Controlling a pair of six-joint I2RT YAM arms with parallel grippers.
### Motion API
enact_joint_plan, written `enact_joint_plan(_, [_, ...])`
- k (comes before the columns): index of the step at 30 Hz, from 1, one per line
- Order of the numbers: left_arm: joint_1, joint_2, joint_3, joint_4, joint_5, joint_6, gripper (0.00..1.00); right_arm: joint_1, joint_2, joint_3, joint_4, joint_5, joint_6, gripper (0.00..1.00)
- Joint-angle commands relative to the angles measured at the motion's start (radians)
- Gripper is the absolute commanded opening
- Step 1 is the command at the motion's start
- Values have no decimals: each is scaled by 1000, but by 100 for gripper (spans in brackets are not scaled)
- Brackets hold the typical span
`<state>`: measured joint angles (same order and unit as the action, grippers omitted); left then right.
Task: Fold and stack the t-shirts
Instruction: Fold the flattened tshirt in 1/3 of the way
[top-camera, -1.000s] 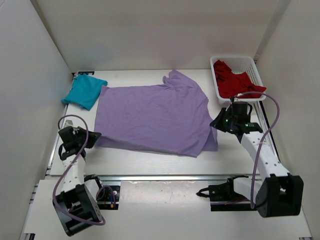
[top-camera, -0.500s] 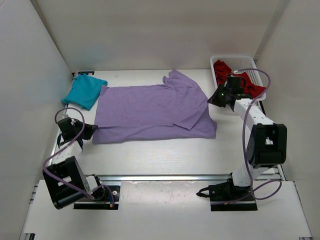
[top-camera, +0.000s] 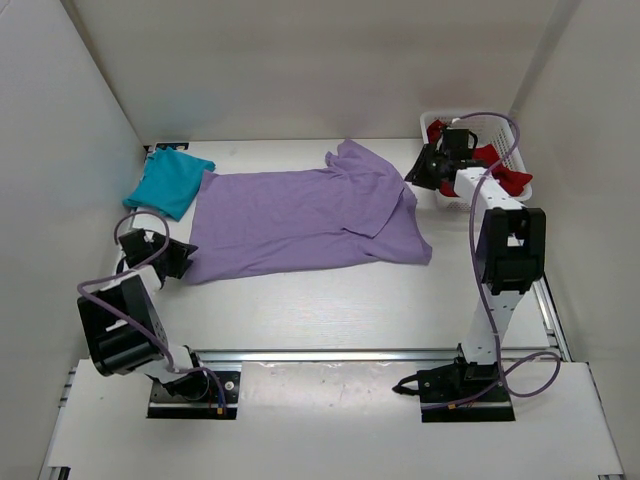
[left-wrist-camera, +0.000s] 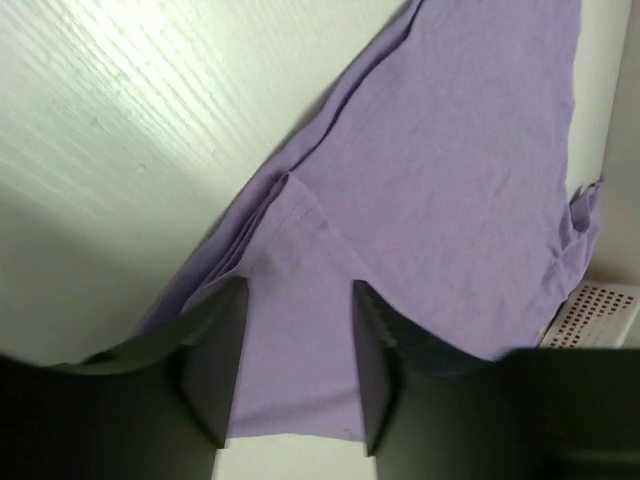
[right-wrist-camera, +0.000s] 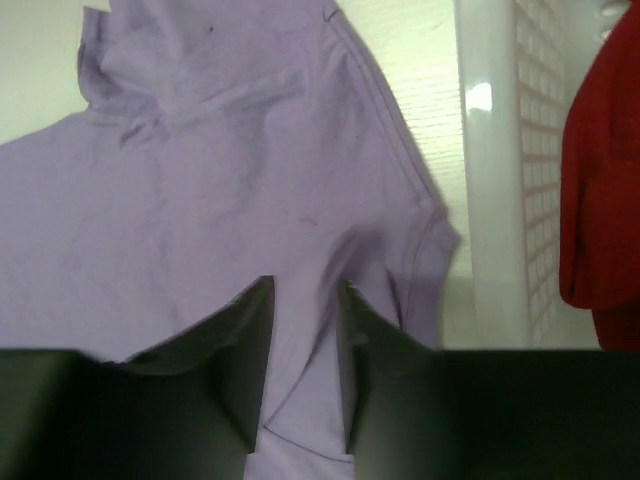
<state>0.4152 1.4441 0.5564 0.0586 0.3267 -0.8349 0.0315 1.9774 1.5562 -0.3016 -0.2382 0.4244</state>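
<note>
Lavender t-shirt (top-camera: 300, 215) | soft creased fabric | folded long rectangle | layered hem

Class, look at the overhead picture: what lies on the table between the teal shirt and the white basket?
The lavender t-shirt, partly folded, fills that stretch, seen in the top view.

Top cam: high behind arm bases (top-camera: 190, 392), looking down on whole table (top-camera: 330, 300). Left wrist cam: low, close, past left fingers (left-wrist-camera: 215, 370) along purple shirt (left-wrist-camera: 450, 180), basket (left-wrist-camera: 598, 305) at right edge. Right wrist cam: close over right fingers (right-wrist-camera: 250, 360), purple shirt ahead, basket right. All share purple shirt, basket.
</note>
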Motion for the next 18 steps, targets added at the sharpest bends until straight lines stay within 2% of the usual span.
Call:
enact_joint_plan(1, [26, -75, 24, 21, 3, 20, 59, -4, -60, 28, 61, -38, -12, 32])
enact_joint_plan(2, [30, -114, 23, 14, -1, 23, 61, 1, -77, -4, 76, -35, -3, 37])
enact_joint_plan(4, [25, -181, 14, -25, -12, 55, 61, 1, -139, -54, 99, -32, 2, 40])
enact_joint_plan(6, [11, -252, -27, -58, -38, 97, 60, 14, -268, -205, 117, -13, 23, 36])
enact_joint_plan(7, [7, -319, -77, -59, -35, 95, 58, 19, -306, -264, 172, -6, 40, 21])
enact_joint_plan(8, [16, -376, -107, -59, -23, 91, 56, 30, -392, -397, 252, -1, 68, 6])
enact_joint_plan(9, [31, -404, -171, -57, -12, 86, 54, 44, -476, -539, 295, 20, 106, 0])
enact_joint_plan(11, [43, -497, -255, -59, -5, 88, 53, 63, -592, -711, 387, 55, 131, 0])
enact_joint_plan(15, [8, -539, -340, -88, -8, 91, 57, 47, -736, -953, 383, 85, 146, 0])
enact_joint_plan(16, [-9, -527, -346, -83, -12, 89, 58, 29, -767, -996, 386, 91, 143, 2])
enact_joint_plan(18, [-6, -472, -352, -45, 1, 88, 61, -7, -795, -1051, 375, 100, 137, 15])
